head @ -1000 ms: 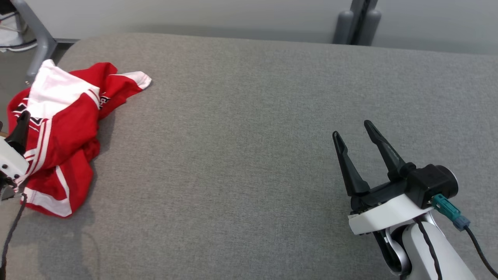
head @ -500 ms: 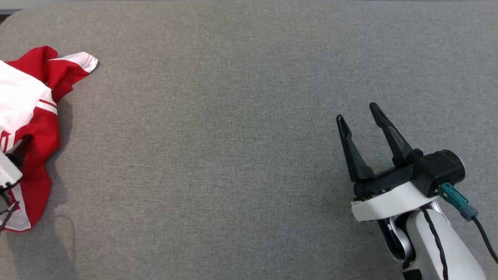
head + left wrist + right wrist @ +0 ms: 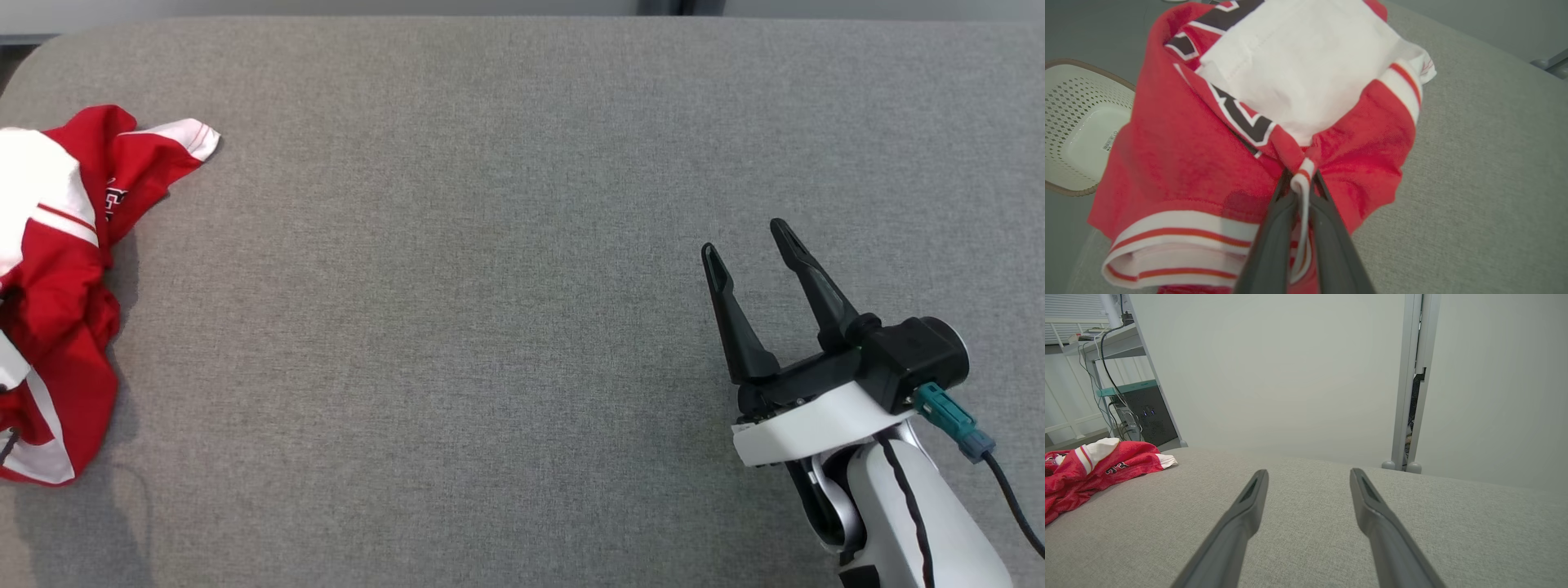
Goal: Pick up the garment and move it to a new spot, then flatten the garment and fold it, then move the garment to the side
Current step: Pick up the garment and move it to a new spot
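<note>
1. Head view: the red-and-white garment (image 3: 57, 278) is pictured bunched at the far left edge of the grey desk (image 3: 490, 286). It lies well apart from the right end effector (image 3: 744, 241), which is held wide and empty at the lower right, as it was a second ago. The framing has been shifted since then by the camera, not by the cloth.
2. Left wrist view: the left end effector (image 3: 1301, 179), open a second ago, is now pinched narrow on a striped fold of the garment (image 3: 1188, 155). The grasp appears to be made, so the lift to a new spot is judged to be next. A white perforated basket (image 3: 1073, 102) is glimpsed beyond the desk's edge.
3. Right wrist view: the right end effector (image 3: 1308, 473) is shown spread wide over bare desk with nothing between its fingers. The garment (image 3: 1086, 469) is seen far off to the left.
4. Counted across the views: one garment, one desk, one basket and two end effectors — one gripping, one free.
</note>
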### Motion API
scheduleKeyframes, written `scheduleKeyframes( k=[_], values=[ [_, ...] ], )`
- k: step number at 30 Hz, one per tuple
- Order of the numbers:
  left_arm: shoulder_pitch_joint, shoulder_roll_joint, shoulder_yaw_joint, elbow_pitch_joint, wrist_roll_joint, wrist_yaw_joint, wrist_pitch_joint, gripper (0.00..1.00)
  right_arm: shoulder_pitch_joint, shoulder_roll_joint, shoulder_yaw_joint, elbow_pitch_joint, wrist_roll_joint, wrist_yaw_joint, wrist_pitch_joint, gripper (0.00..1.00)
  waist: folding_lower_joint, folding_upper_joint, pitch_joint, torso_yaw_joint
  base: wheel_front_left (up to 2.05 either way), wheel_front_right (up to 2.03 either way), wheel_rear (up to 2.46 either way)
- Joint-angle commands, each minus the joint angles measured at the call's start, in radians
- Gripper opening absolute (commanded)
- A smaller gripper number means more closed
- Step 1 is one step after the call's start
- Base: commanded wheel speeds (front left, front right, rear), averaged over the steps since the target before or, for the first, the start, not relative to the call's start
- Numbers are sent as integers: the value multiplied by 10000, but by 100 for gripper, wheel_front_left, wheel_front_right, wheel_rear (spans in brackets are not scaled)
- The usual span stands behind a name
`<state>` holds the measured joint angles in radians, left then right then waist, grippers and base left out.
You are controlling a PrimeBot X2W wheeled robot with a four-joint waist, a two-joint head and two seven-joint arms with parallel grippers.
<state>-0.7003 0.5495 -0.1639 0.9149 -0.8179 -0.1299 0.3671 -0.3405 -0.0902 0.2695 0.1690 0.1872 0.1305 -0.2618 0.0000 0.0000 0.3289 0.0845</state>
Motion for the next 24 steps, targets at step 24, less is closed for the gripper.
scheduleKeyframes(
  k=[24],
  values=[
    [-1376,1298,-3084,-4103,755,-7,271,0,1350,369,-86,309,617,5,-48,100,0,0,-3316,-1172,0,0,0]
  ],
)
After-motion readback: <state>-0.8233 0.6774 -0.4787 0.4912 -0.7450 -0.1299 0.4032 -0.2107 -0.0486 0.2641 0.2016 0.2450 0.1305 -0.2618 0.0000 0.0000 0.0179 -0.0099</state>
